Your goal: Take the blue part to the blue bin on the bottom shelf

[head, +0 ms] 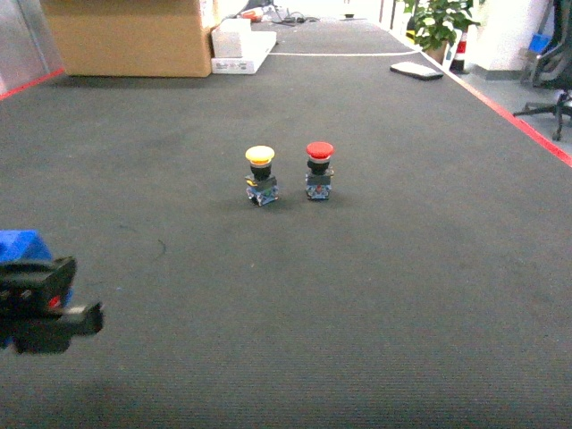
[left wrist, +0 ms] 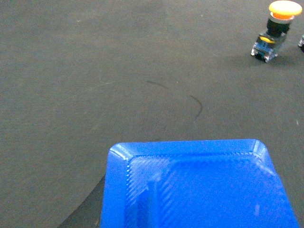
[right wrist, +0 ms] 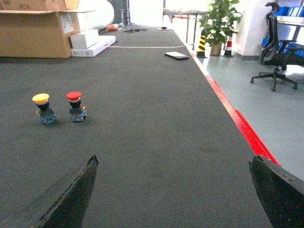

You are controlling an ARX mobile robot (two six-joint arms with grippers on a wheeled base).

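One bright-blue ribbed part (left wrist: 197,187); bevelled corners.

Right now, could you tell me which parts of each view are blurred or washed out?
Head view: the left gripper at the lower left edge is soft and out of focus, while the yellow button stays fairly sharp. Left wrist view: the blue part up close looks smeared. Right wrist view: the far background is overexposed; the right gripper's fingertips are dark.

You're looking at dark grey ribbed carpet floor (head: 357,295), yellow mushroom push-button (head: 260,174) and red mushroom push-button (head: 319,169) standing upright just beside each other mid-floor, cardboard box (head: 134,36), white flat boxes (head: 241,49), dark flat pad (head: 416,70) far back.
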